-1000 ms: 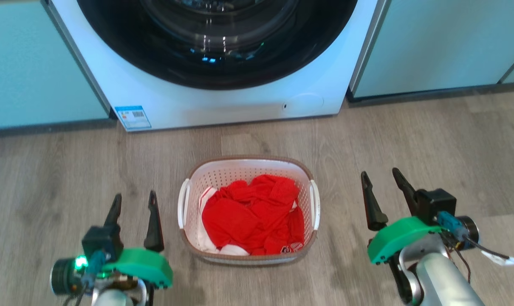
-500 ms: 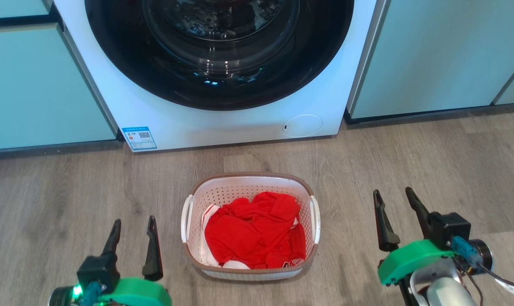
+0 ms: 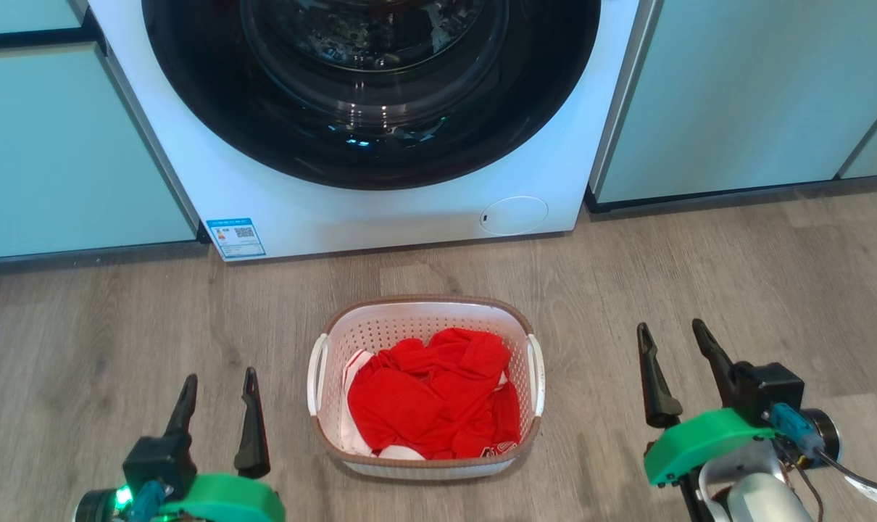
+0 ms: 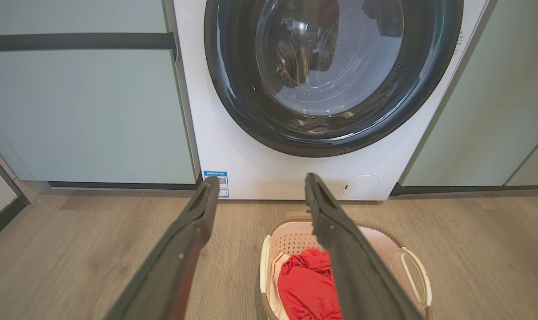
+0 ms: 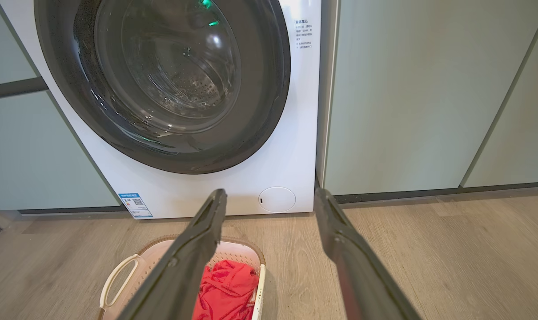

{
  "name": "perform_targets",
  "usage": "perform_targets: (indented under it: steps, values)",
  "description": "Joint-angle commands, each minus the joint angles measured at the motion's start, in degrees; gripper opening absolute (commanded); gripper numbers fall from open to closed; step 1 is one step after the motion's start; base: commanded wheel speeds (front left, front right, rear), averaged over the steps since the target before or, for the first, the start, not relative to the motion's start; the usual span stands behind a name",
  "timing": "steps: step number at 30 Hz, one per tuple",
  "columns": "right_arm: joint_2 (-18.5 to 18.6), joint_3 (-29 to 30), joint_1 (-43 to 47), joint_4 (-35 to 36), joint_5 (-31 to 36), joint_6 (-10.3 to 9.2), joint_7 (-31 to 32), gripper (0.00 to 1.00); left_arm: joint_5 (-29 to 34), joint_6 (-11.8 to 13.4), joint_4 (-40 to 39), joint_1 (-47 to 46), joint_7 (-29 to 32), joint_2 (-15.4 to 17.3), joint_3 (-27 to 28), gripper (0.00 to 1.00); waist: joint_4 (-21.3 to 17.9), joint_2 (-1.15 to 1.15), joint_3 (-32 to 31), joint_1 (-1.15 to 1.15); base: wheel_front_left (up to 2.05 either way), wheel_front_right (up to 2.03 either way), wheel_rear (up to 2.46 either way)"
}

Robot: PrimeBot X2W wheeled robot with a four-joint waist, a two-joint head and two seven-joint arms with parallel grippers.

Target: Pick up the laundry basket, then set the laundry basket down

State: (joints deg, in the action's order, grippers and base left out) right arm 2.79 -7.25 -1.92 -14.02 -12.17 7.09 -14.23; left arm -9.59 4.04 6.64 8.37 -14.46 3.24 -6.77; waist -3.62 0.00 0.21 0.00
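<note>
While the laundry basket [image 3: 424, 300] stays put, the left hand [image 3: 219, 374], spread like the right hand [image 3: 669, 324], has drifted back.

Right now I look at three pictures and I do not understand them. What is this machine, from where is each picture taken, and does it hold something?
This is a wheeled robot with two arms. One picture comes from its head camera, looking down: the left gripper and right gripper, each two dark fingers, are open and hold nothing. Between them, on the wooden floor, stands the laundry basket with red clothes inside, before a washing machine. The other two come from wrist cameras, looking along each gripper's fingers toward the same basket and machine.
</note>
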Motion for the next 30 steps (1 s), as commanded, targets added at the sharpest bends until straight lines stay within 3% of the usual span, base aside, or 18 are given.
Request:
perform_targets:
  steps: [1,10,11,17,30]
  values:
    - [0.1,-1.0,-1.0,1.9,-0.1,0.40,-0.8,1.00,0.8,-0.1,-1.7,-2.0,-0.5,-0.3,2.2,1.00,-0.1,0.00,0.0,0.00,0.00,0.00,0.00]
    - [0.1,-0.7,-1.2,1.7,-0.1,0.40,-0.8,1.00,-0.1,0.0,-1.9,-2.1,-0.5,-0.3,2.4,1.00,-0.2,0.00,0.3,0.00,0.00,0.00,0.00]
    - [0.0,0.3,0.0,0.0,0.0,0.00,0.0,0.00,0.3,0.0,-0.2,0.0,0.0,0.0,0.2,0.00,-0.2,0.00,0.4,0.01,0.00,0.00,0.00]
    - [-0.4,-0.1,1.1,-4.1,-0.2,0.00,0.2,0.00,0.1,0.0,4.1,0.7,0.3,-0.1,-0.1,0.00,-0.2,0.00,0.4,0.01,0.00,0.00,0.00]
    - [0.1,0.7,0.6,-3.7,-9.1,0.04,1.8,0.00,-8.9,-1.2,4.5,-0.9,2.1,0.2,0.8,0.00,0.2,0.00,0.3,0.01,0.00,0.00,0.00]
